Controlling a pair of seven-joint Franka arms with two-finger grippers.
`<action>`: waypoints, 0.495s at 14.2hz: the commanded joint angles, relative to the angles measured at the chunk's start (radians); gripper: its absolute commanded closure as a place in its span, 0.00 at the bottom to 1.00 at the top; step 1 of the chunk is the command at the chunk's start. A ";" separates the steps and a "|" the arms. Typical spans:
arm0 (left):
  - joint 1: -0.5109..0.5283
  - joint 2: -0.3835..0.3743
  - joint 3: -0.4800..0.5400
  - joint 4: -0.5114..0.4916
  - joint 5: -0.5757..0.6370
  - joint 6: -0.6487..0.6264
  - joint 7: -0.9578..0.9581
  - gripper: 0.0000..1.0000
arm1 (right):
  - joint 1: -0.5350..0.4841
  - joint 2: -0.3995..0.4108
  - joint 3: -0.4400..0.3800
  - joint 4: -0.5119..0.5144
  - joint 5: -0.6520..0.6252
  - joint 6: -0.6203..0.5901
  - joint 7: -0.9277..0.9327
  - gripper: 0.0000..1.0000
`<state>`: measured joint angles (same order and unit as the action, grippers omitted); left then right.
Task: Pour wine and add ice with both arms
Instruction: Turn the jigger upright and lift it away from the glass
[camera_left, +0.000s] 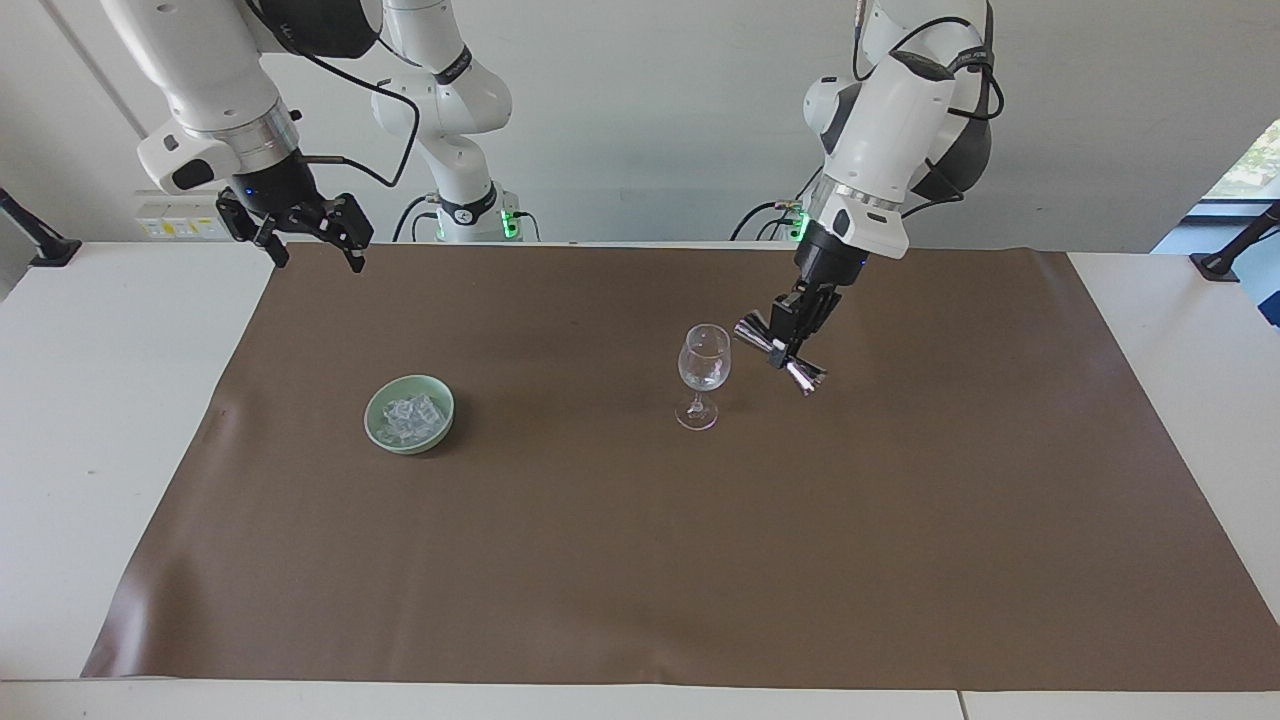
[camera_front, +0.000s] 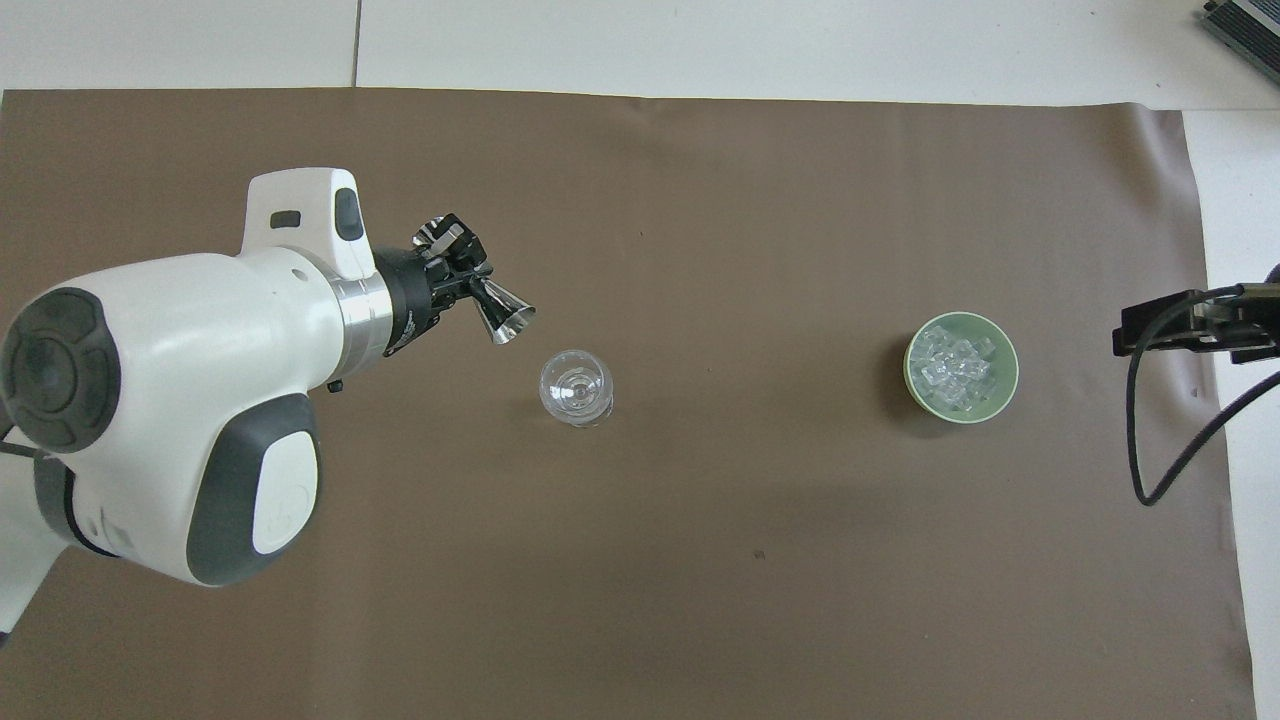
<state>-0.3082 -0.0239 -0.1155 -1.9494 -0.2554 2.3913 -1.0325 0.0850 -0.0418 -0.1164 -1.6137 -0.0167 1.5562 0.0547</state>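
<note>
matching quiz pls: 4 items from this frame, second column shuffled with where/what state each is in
Items:
1. jigger
2. wine glass
3. ice
4. right gripper

States:
A. open, holding nothing, raised over the mat's edge
B. heaped in the green bowl
C. upright on the brown mat
D. tilted, clamped in the left gripper beside the glass

Pairs: 1-D, 2-C, 3-B, 4-A
</note>
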 joint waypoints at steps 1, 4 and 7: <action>0.061 0.033 -0.006 0.059 -0.114 -0.076 0.003 1.00 | -0.013 -0.017 0.003 -0.018 0.026 0.012 -0.016 0.00; 0.133 0.036 -0.006 0.066 -0.252 -0.142 0.005 1.00 | -0.013 -0.017 0.003 -0.018 0.026 0.012 -0.016 0.00; 0.219 0.056 -0.006 0.078 -0.373 -0.216 0.003 1.00 | -0.013 -0.017 0.003 -0.018 0.026 0.012 -0.016 0.00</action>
<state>-0.1498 0.0087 -0.1130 -1.9112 -0.5560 2.2464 -1.0305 0.0850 -0.0418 -0.1164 -1.6137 -0.0167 1.5562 0.0547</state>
